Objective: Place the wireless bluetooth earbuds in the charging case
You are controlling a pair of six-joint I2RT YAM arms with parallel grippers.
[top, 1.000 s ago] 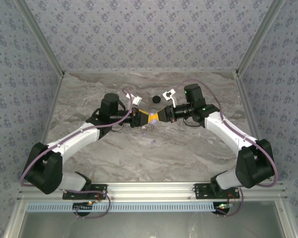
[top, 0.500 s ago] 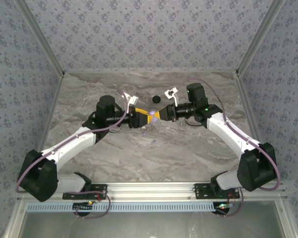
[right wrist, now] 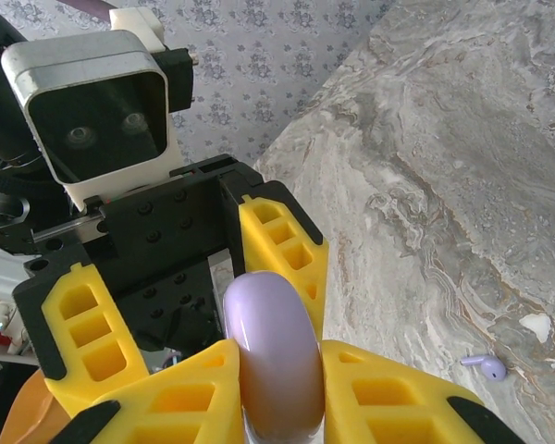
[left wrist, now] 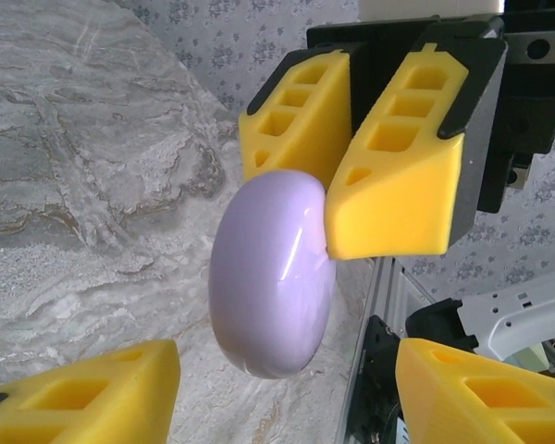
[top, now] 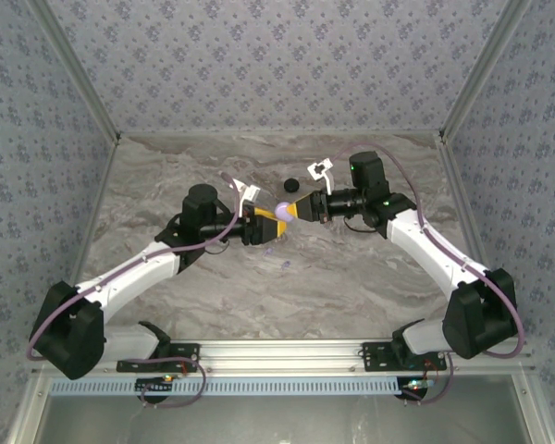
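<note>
My right fingers pinch the purple case, closed, above the counter; my left fingers stand wide astride it, not touching. Two purple earbuds lie on the counter below. Note: I judge right must hold firm while left catches the lid seam squarely.

charging case looked glossy smooth plastic, pale purple; right pincer fingers were matt yellow plastic; bench had smooth marble-look finish; rail was ribbed bare metal.
</note>
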